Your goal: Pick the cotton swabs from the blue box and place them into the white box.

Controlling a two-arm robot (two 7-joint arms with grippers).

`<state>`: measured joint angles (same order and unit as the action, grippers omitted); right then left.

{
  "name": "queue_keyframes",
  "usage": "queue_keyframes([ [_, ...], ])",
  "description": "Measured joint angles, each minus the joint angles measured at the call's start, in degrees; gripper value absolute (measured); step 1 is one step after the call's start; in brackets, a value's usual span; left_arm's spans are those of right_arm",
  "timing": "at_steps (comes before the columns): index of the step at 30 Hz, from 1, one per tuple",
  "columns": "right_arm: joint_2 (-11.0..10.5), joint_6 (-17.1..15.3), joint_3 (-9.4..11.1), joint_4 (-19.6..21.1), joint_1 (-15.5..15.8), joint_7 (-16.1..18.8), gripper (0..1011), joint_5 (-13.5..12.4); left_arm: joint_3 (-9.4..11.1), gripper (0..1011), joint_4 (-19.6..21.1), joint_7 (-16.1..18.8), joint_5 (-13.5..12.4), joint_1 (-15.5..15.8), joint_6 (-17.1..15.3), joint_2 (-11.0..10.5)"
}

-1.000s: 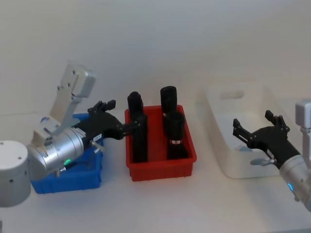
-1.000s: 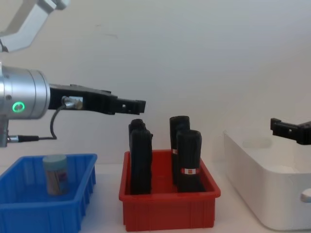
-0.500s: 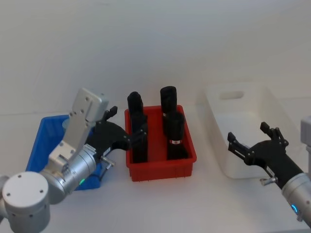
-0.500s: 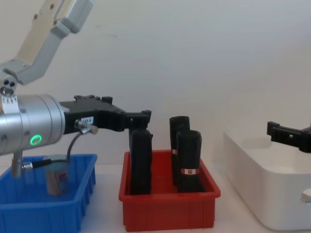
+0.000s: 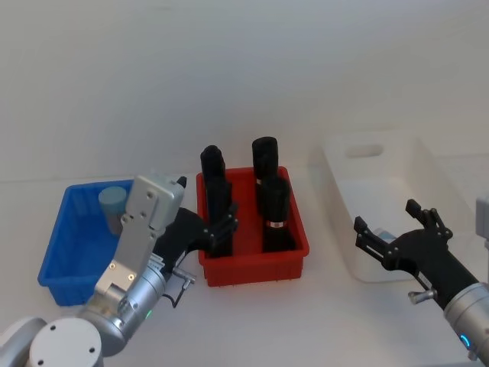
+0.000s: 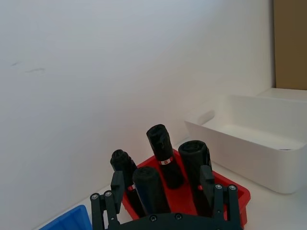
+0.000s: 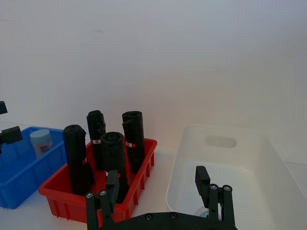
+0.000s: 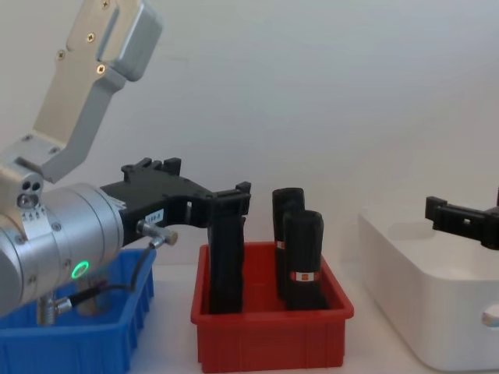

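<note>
Well, I read nothing: the band labels on the black bottles (image 5: pixel 275 200) are too small. One clear cotton swabs jar (image 5: pixel 112 203), grey-blue lid, stands in the blue box (image 5: pixel 55 243). Left gripper (image 6: pixel 161 184) by the red bin (image 5: pixel 252 269) and right gripper (image 7: pixel 157 178) before the white box (image 5: pixel 405 149) gape wide, empty.

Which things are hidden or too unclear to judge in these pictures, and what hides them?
Head view: the left arm covers the near right corner of the blue box, so more cotton swabs beside the visible jar cannot be excluded.
Head view: the right gripper, open at the white box near end, partly covers a pale object inside; unidentifiable.
Chest view: the white box wall hides its inside.
The black bottles carry label bands too small to read.
</note>
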<state>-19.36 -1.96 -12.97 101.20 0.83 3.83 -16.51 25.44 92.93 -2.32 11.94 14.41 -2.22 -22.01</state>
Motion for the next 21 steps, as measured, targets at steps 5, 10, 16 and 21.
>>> queue_keyframes([
  [5,0.02,0.00,0.01,0.04,0.01,0.00,1002,0.00,0.48,1004,0.24,1.38,-0.40,-0.70,1.17,0.10],
  [10,0.03,0.00,0.03,0.04,0.01,0.00,1002,0.00,0.59,1004,0.28,1.66,-0.48,-0.84,1.44,0.12],
  [16,0.03,0.01,0.04,0.04,0.01,0.00,1002,0.01,0.59,1004,0.28,1.70,-0.48,-0.83,1.44,0.12],
  [21,0.03,0.01,0.04,0.03,0.01,0.00,1001,0.03,0.59,1004,0.28,1.70,-0.48,-0.82,1.45,0.12],
])
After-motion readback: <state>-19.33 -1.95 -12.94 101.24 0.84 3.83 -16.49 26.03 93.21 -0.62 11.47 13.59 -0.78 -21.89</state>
